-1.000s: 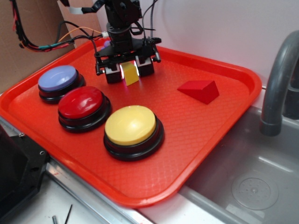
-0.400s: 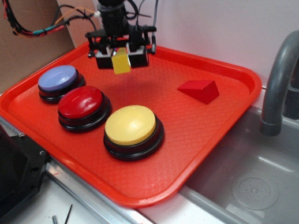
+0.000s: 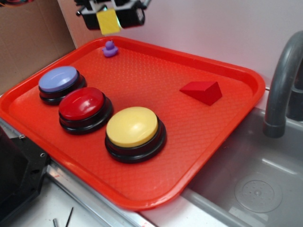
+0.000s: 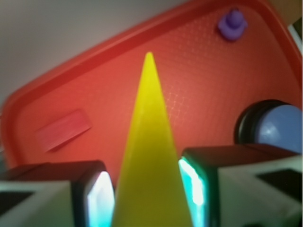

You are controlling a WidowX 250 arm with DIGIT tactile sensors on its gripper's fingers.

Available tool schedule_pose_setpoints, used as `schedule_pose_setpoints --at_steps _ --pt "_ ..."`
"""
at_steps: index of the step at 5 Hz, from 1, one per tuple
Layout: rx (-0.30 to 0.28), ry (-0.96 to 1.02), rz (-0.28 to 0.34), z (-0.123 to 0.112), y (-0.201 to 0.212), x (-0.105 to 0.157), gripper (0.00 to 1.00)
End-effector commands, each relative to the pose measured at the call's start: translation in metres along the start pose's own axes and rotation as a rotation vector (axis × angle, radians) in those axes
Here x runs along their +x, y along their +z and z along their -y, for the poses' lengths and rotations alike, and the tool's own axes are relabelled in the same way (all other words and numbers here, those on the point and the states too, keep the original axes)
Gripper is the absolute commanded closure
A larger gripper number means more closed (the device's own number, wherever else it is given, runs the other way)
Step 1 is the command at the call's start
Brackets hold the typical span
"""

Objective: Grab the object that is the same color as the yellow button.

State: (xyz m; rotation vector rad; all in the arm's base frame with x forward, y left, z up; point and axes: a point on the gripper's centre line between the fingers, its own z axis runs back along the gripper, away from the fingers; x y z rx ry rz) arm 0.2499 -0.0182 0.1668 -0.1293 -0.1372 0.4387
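Clearly the fingers (image 3: 110,18) are pinching the block (image 3: 108,21) between them, closed down to its width and holding nothing else. The block is hanging in that grip high above the far edge of the tray (image 3: 236,75), well clear of its surface, and in the wrist view its pointed end (image 4: 149,85) is sticking out forward past the pads.

It is looking like hard, smooth plastic: stiff, light, not fragile, and probably a little slippery. The flat side faces are the sensible place to take hold, but the pads seem to be sitting on the long faces that taper to the point, so the grip is looking slanted rather than square.

The tray is carrying everything else. Almost straight below the fingers, the duck (image 3: 110,49) is sitting near the far rim. Nearer the camera than the fingers, the blue button (image 3: 58,79), the red button (image 3: 82,102) and the yellow button (image 3: 132,126) are standing in a row. The wedge (image 3: 202,91) is lying off to the side, well apart from the fingers.
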Motion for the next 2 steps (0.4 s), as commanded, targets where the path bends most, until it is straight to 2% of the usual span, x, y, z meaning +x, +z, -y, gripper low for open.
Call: schedule_pose_setpoints --at_steps 1,2 --pt "-0.083 -0.038 0.133 0.0021 0.0667 -0.0134 1.0" --pt "-0.057 -0.018 0.203 0.0017 0.067 -0.0192 1.0"
